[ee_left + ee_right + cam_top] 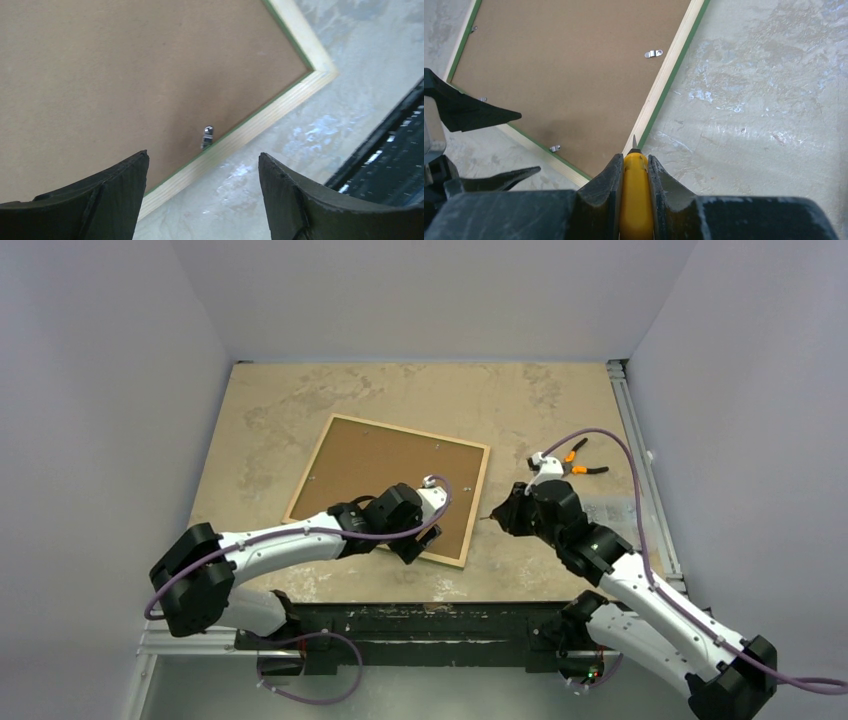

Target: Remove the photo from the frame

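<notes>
- Lying face down on the mottled table (300, 390), the frame (410, 432) shows its light wood back edge. The photo (380, 465) sits inside it, brown fibreboard back upward.
- The left gripper (422, 540) hovers over the frame's near right corner, fingers spread wide and holding nothing. Its wrist view looks down between them at the wood edge and at a small metal clip (207, 136) on the fibreboard just inside that edge.
- The right gripper (635, 157) is clamped on a yellow-handled tool (636, 200). The tool's thin metal tip points at the frame's right side near that same corner; whether it touches the wood cannot be told.
- A second metal clip (653, 53) sits farther along that side.
- Orange-handled pliers (578, 465) lie on the table beyond the right arm, well apart from the frame.
</notes>
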Controlling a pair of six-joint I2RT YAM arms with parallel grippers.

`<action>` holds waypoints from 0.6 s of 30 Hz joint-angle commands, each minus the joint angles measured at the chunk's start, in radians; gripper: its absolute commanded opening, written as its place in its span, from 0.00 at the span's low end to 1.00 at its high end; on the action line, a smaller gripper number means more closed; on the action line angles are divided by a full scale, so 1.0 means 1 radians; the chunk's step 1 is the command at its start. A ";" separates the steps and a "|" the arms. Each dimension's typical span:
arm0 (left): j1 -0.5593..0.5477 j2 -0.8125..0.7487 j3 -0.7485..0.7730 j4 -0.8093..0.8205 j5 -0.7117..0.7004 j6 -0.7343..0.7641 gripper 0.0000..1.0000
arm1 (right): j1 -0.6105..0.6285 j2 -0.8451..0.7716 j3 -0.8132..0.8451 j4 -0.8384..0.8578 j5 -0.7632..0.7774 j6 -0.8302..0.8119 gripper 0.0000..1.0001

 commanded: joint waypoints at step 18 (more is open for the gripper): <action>-0.061 0.065 0.016 -0.030 -0.015 -0.045 0.69 | 0.003 -0.012 -0.012 0.010 -0.004 -0.022 0.00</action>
